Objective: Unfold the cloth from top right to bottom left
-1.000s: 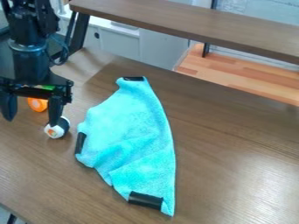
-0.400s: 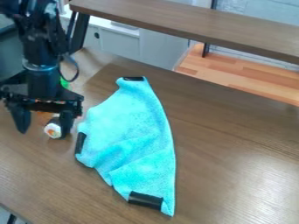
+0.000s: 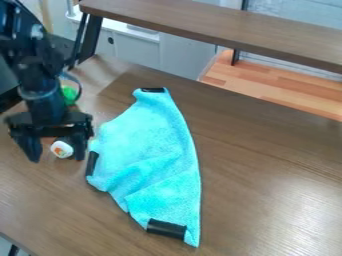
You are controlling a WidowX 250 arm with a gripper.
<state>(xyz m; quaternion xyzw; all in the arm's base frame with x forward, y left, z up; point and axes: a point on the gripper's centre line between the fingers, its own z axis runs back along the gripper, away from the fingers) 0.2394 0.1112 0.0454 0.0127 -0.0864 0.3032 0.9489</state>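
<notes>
The hand [image 3: 57,159] had moved lower and closer to the blue cloth [image 3: 150,145], its fingers spread apart, released. The cloth lay just beside it on the counter [image 3: 267,185], its place and creases unchanged from the earlier frames.

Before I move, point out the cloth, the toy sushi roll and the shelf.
Cloth [image 3: 148,142], camera view: middle of its fabric.
Toy sushi roll [image 3: 62,149], camera view: round end.
Shelf [image 3: 214,25], camera view: brown top.

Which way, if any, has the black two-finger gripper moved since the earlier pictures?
Yes, the gripper has moved down and rightward in the view, farther from the brown wooden shelf and nearer to the turquoise cloth.
</notes>
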